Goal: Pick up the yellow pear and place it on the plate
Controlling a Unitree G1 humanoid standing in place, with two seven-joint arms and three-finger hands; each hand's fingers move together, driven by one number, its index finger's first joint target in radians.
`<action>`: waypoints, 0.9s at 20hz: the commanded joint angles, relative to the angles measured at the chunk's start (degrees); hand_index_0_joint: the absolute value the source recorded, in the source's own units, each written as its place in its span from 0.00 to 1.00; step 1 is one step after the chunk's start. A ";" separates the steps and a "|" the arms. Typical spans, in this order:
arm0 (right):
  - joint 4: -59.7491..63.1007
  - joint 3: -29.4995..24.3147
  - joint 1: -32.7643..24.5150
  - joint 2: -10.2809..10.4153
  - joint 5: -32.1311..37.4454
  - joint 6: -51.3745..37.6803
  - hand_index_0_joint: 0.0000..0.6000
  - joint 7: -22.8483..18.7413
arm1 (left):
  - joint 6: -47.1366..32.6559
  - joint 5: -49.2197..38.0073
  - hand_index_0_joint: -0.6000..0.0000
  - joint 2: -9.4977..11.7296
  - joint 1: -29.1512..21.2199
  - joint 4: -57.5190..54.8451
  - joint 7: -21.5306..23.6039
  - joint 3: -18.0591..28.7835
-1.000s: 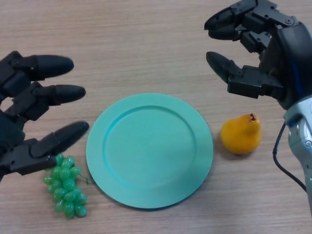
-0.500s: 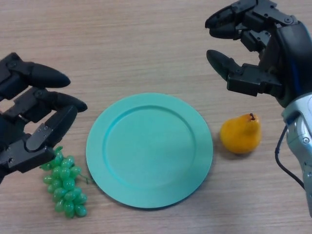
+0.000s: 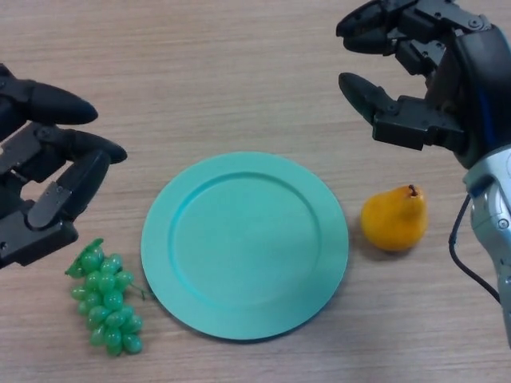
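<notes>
The yellow pear (image 3: 393, 218) lies on the wooden table just right of the teal plate (image 3: 244, 244), stem pointing up-right. The plate holds nothing. My right hand (image 3: 435, 76) hovers open above and behind the pear, thumb and fingers spread, not touching it. At the left edge my left hand (image 3: 40, 175) has closed, thumb against finger, and holds nothing.
A bunch of green grapes (image 3: 104, 295) lies on the table left of the plate, just below my left hand. The wooden table (image 3: 223, 72) stretches bare behind the plate.
My left hand has drawn back toward the left edge and its fingers have come closer together, uncovering the top of the grapes. The right hand has risen slightly. The pear has not moved.
</notes>
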 commanded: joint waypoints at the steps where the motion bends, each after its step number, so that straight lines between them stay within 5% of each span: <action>1: -2.64 -3.53 -4.10 -1.02 -0.74 -9.03 1.00 -1.74 | -6.67 3.39 0.00 2.56 -1.69 -1.40 1.28 1.03; 2: -2.09 -3.27 -4.41 -1.03 -1.19 -8.47 1.00 -2.16 | -12.22 10.32 0.00 2.20 -2.61 0.90 1.89 -0.63; 4: -1.30 -2.74 -4.12 -1.47 -4.24 -9.66 0.67 -2.20 | -13.60 10.06 0.33 1.70 -3.13 1.54 2.43 -0.69; 7: 2.91 -2.99 -4.88 -1.25 -13.28 -18.98 0.00 -3.31 | -10.59 3.97 1.00 1.95 -3.21 0.58 3.69 -0.04; 11: 4.68 -3.52 -5.19 -1.73 -16.01 -22.60 0.00 -4.44 | -13.81 4.39 1.00 0.94 -2.60 1.58 5.07 -0.21; 18: 5.98 -3.34 -4.91 -1.57 -17.06 -23.51 0.00 -4.42 | -9.63 4.53 1.00 2.22 -3.20 1.02 4.93 0.00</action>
